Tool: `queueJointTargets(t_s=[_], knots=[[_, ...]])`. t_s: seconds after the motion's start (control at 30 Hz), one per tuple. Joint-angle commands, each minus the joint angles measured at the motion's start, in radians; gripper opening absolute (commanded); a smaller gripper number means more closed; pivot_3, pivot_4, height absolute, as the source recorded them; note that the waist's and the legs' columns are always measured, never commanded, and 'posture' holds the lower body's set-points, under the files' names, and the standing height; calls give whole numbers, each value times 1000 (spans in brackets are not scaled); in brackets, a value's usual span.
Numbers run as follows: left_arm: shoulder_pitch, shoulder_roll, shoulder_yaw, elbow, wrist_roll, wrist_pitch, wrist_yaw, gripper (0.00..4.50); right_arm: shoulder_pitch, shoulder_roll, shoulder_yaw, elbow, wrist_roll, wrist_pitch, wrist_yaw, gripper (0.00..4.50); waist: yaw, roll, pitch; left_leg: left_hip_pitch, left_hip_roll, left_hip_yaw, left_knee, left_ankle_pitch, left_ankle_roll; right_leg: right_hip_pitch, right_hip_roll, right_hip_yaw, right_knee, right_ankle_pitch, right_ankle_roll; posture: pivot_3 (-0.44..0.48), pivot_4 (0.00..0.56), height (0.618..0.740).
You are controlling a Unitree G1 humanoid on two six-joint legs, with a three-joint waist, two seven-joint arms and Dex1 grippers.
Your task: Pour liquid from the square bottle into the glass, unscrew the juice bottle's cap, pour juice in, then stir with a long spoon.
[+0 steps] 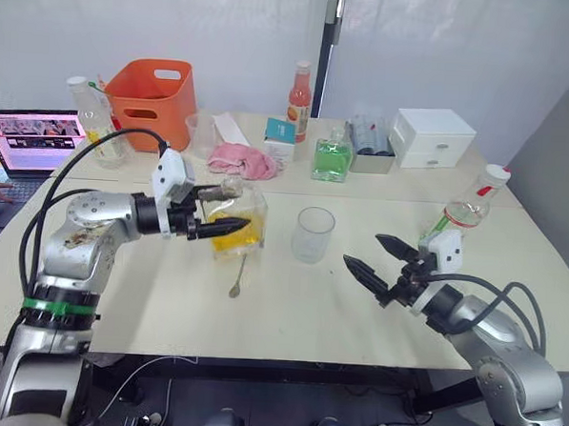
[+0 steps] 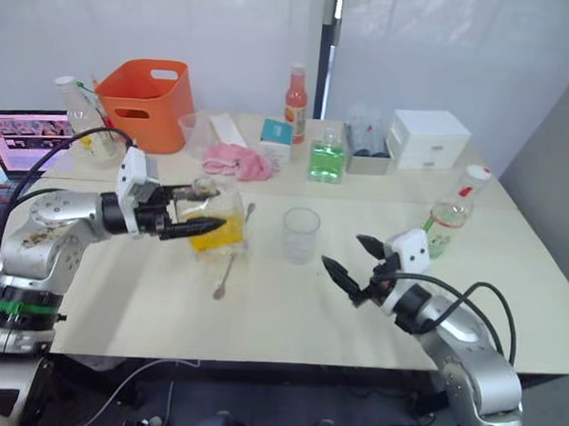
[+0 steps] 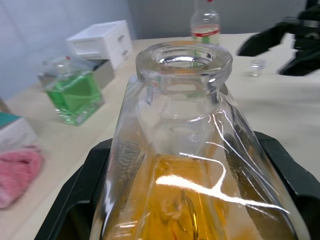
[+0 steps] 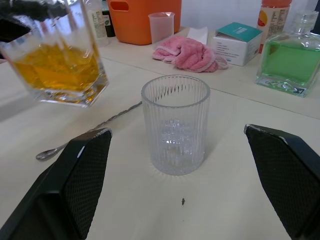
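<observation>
Square bottle (image 1: 234,220) hangs lifted off the desk (image 1: 298,309), clamped between the two black fingers of the left gripper (image 1: 222,227), which press on its opposite flat sides. The left arm reaches in from the robot's left, forearm about level, fingers pointing toward the middle of the desk. The bottle is tipped only slightly: its short open neck points mostly up and leans a little to the robot's left, its base down, so its long axis runs close to upright. Yellow-orange liquid lies pooled in its lower part.

The glass stands upright on the desk just to the right of the bottle, apart from it, with bare desk all around its foot. In the right wrist view it has ribbed walls and holds something pale at the bottom; what it is cannot be told. The long spoon (image 1: 238,273) lies flat under and in front of the raised bottle, bowl toward the robot, handle running away under the bottle.

The right gripper (image 1: 375,264) is held low above the desk on the robot's right, fingers spread wide and holding nothing, aimed at the glass across a stretch of open desk. The juice bottle (image 1: 466,211) stands just behind that gripper, near the desk's right edge, its cap (image 1: 497,173) on. The near edge of the desk is well apart from the glass.
</observation>
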Motion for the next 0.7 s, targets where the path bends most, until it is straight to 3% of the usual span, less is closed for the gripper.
queueJointTargets(t_s=[0.03,0.33,0.7], knots=[[-130,-71,-33,152,97,-206,49,2818,-17,1,-2,5,-27,-24,2,4500,1,0,0,0,0,0,0,0,0,0,0,0,0,0,0,0,150,715],[-420,-238,-139,754,392,-746,286,2818,-10,52,13,-39,-43,-35,-27,4500,-13,-2,1,-5,0,0,0,0,0,-4,0,-1,0,0,0,0,150,715],[-541,-262,-265,984,681,-1035,615,2818,21,107,20,-93,-77,-58,-69,4500,-10,-3,2,-7,-1,0,0,0,1,-5,-1,-2,0,1,2,0,150,715]])
